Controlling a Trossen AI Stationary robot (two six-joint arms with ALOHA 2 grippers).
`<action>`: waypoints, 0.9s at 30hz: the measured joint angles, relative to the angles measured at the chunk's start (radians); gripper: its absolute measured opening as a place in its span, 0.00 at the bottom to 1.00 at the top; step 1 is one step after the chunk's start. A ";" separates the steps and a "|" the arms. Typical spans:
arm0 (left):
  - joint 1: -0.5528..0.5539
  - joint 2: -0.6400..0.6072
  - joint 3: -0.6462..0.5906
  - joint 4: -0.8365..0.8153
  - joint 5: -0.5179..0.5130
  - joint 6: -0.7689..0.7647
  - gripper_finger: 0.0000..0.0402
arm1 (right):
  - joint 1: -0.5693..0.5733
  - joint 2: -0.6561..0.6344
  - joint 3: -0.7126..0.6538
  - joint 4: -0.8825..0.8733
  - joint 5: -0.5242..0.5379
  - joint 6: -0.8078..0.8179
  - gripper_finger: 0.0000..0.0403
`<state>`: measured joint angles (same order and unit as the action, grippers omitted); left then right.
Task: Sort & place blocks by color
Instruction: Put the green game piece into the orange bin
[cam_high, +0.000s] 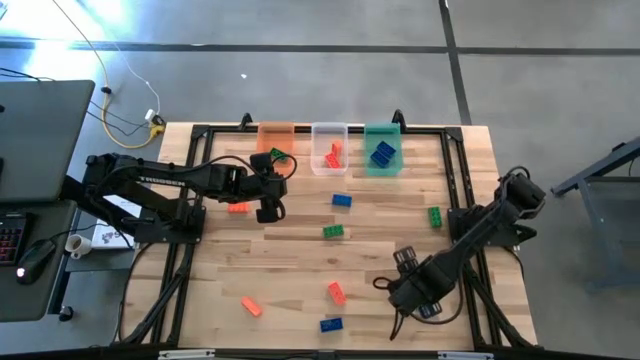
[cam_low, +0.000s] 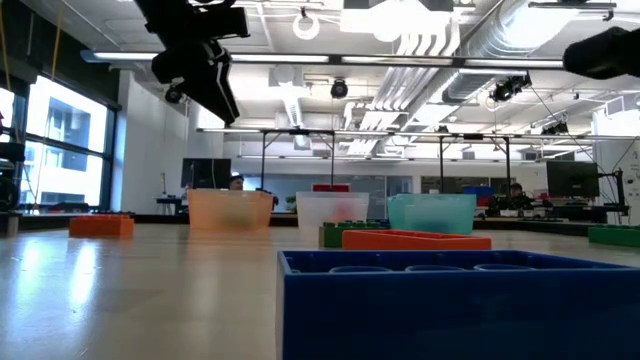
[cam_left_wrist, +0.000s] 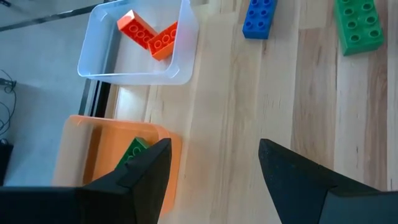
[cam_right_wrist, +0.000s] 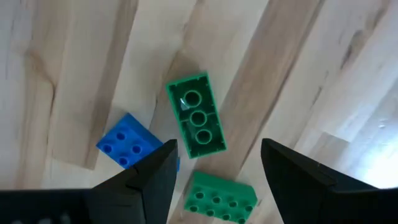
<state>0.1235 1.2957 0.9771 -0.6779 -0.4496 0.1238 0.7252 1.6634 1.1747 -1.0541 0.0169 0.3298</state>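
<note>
Left hand (cam_high: 268, 196) open and empty beside orange tub (cam_high: 276, 137); right hand (cam_high: 412, 283) open over green block (cam_right_wrist: 196, 116), light, rigid, slippery; pinch its long sides

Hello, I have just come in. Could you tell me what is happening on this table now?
Two robot arms are sorting toy bricks into three tubs at the far edge. The orange tub holds a green brick, the clear tub holds red-orange bricks, and the green tub holds blue bricks. The left gripper hangs open and empty near the orange tub. The right gripper, also open and empty, hangs over some bricks near the front. Several bricks still lie loose on the table.
</note>
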 joint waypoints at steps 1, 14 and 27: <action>0.000 0.000 0.000 0.000 0.000 0.000 0.57 | 0.002 0.000 -0.009 0.006 0.000 0.001 0.55; 0.000 0.000 0.000 0.000 0.002 -0.007 0.57 | 0.005 0.000 -0.119 0.156 -0.020 -0.023 0.55; 0.000 0.000 0.000 0.000 0.003 -0.008 0.57 | 0.028 0.000 -0.226 0.267 -0.022 -0.017 0.55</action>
<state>0.1236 1.2957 0.9775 -0.6777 -0.4465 0.1158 0.7532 1.6630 0.9489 -0.7870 -0.0051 0.3128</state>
